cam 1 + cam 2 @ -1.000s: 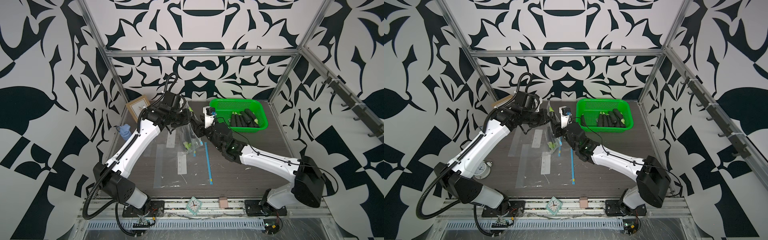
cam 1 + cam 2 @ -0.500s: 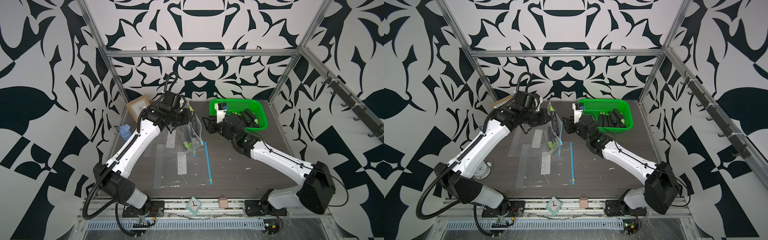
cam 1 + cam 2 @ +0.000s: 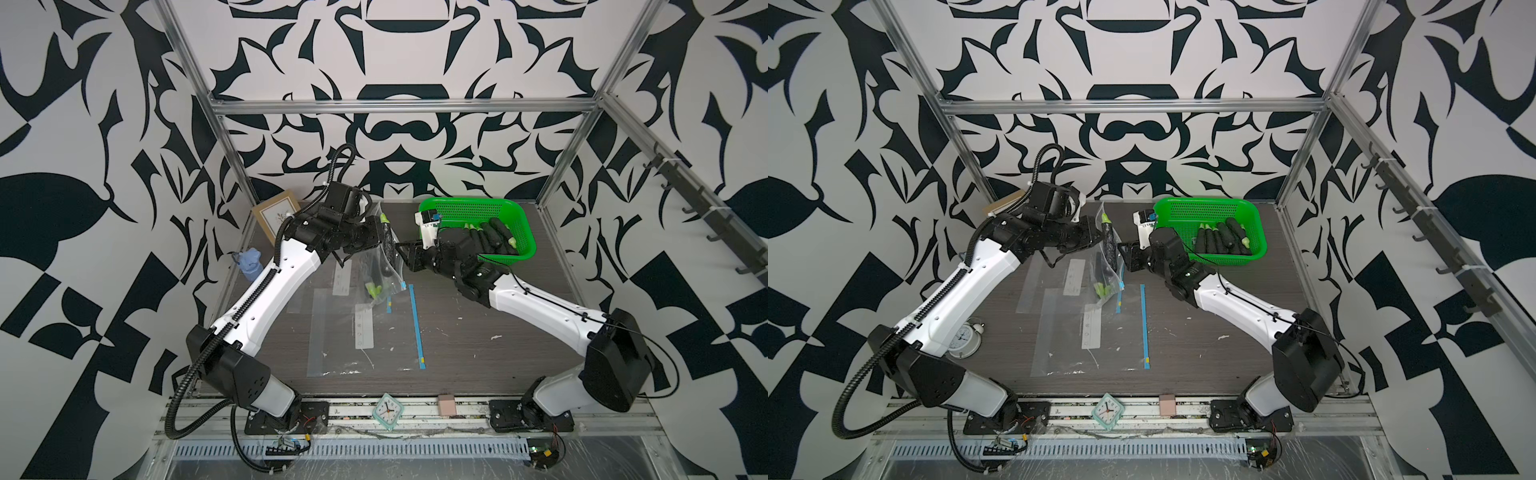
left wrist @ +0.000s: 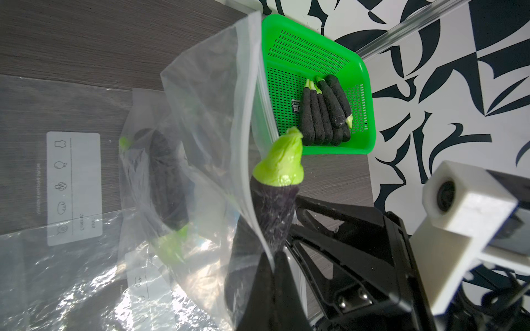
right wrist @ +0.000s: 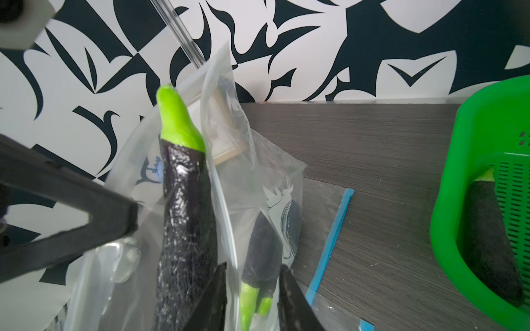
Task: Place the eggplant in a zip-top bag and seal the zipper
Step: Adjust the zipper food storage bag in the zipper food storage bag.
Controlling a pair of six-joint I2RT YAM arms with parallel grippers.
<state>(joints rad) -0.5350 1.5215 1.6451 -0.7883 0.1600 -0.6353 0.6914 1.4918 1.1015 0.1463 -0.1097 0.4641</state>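
Eggplant (image 3: 386, 235) stands nearly upright in the mouth of the zip-top bag (image 3: 376, 268), its green stem topmost and clear of the rim and its dark body lower down between the clear walls; the bag hangs off the tabletop (image 3: 478, 353), above the middle of its back edge; the left jaws are clamped tight on the bag's rim, their black fingers (image 4: 263, 292) pinching the film right beside the eggplant in the left wrist view; the right jaws stand part open on the bag's far side; in the right wrist view their two fingers (image 5: 213, 298) have the rim's film running between them with a gap either side, gripping nothing that I can make out; whether they touch the eggplant I cannot tell; low in the same bag lie bagged eggplants (image 3: 372, 286), stems down; a green basket (image 3: 507, 258) sits in the back right corner of the tabletop with a row of basket eggplants (image 3: 494, 239) inside; flat empty bags (image 3: 345, 332) lie on the middle of the tabletop, one with a blue zipper strip (image 3: 417, 328) running toward the front edge.
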